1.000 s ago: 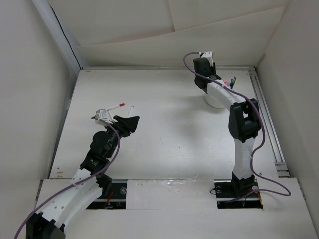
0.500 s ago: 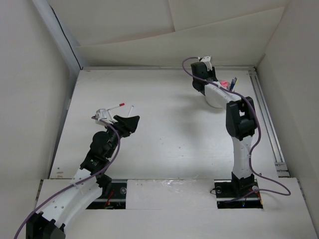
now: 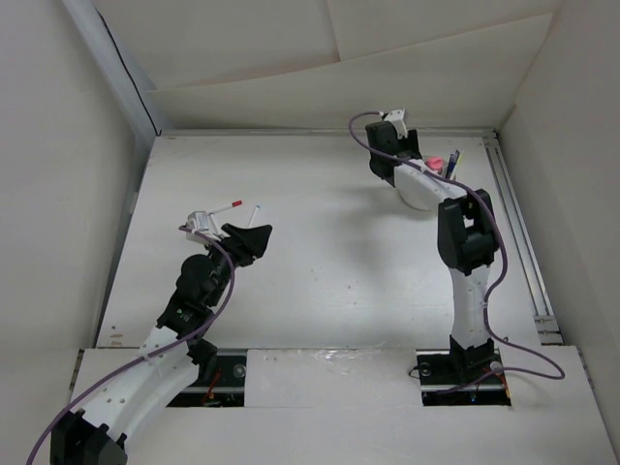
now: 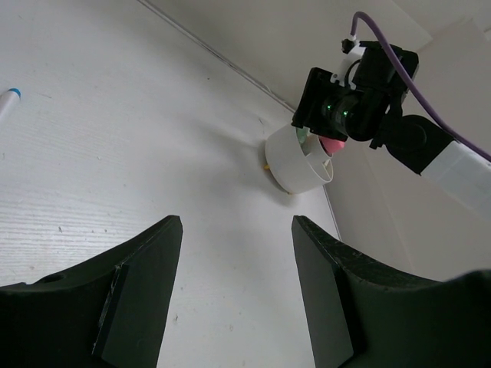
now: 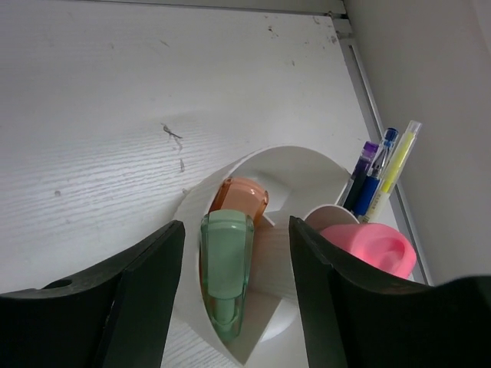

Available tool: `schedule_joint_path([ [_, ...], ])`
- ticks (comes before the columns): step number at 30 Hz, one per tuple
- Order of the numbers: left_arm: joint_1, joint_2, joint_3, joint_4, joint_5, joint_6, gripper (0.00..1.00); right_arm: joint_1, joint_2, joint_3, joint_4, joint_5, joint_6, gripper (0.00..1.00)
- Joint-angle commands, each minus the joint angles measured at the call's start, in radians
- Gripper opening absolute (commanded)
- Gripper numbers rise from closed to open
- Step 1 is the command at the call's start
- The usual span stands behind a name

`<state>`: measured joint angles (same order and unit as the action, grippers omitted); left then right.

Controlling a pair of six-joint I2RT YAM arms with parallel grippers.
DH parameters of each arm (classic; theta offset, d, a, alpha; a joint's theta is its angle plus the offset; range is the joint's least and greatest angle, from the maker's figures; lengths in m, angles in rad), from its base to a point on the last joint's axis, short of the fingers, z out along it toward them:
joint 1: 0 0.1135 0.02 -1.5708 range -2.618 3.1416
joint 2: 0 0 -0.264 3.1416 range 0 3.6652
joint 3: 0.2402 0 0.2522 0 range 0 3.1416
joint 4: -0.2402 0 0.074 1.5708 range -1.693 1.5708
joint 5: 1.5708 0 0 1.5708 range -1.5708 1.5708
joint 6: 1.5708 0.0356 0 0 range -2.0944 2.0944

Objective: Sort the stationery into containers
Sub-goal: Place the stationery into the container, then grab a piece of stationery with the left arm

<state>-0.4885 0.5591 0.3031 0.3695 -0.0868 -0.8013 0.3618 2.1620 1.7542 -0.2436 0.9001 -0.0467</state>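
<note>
Two markers stood in the cup (image 5: pixel 299 165), lower centre of the right-wrist view. My right hand (image 5: pixel 236 230) had just spread apart, freeing the green marker (image 5: pixel 226 268) beside the orange marker (image 5: pixel 239 198). Left hand (image 4: pixel 236 230) hung apart, empty; one red-tipped pen (image 3: pixel 231 205) waited upper left on the counter (image 3: pixel 329 252).

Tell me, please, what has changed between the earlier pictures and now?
The right gripper sank a little over the white cup. Its jaws stand open over the green marker, which sits in the cup, apparently released. The left gripper, open, and the red-tipped pen beside it stayed put.
</note>
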Motion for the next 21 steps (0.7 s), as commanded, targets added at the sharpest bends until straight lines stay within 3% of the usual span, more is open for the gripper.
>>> schedule_joint_path([
  [1,0.004,-0.004,0.002,0.051,0.007,0.007,0.56,0.025,-0.105,0.011,-0.008,-0.018,0.033,0.63],
  [9,0.004,0.044,0.002,0.051,-0.04,0.007,0.56,0.098,-0.246,-0.058,-0.042,-0.134,0.123,0.64],
  [11,0.004,0.056,0.002,0.051,-0.057,0.007,0.54,0.134,-0.271,-0.096,-0.042,-0.177,0.137,0.6],
  [14,0.004,0.094,0.002,0.051,-0.08,0.016,0.53,0.19,-0.313,-0.18,-0.017,-0.305,0.171,0.27],
  [15,0.004,0.104,0.014,0.042,-0.093,0.016,0.53,0.209,-0.332,-0.206,-0.004,-0.331,0.188,0.04],
  [16,0.004,0.114,0.014,0.028,-0.093,0.016,0.52,0.226,-0.341,-0.232,0.025,-0.355,0.197,0.0],
  [21,0.004,0.218,0.116,-0.055,-0.132,0.025,0.51,0.335,-0.422,-0.39,0.104,-0.423,0.222,0.0],
])
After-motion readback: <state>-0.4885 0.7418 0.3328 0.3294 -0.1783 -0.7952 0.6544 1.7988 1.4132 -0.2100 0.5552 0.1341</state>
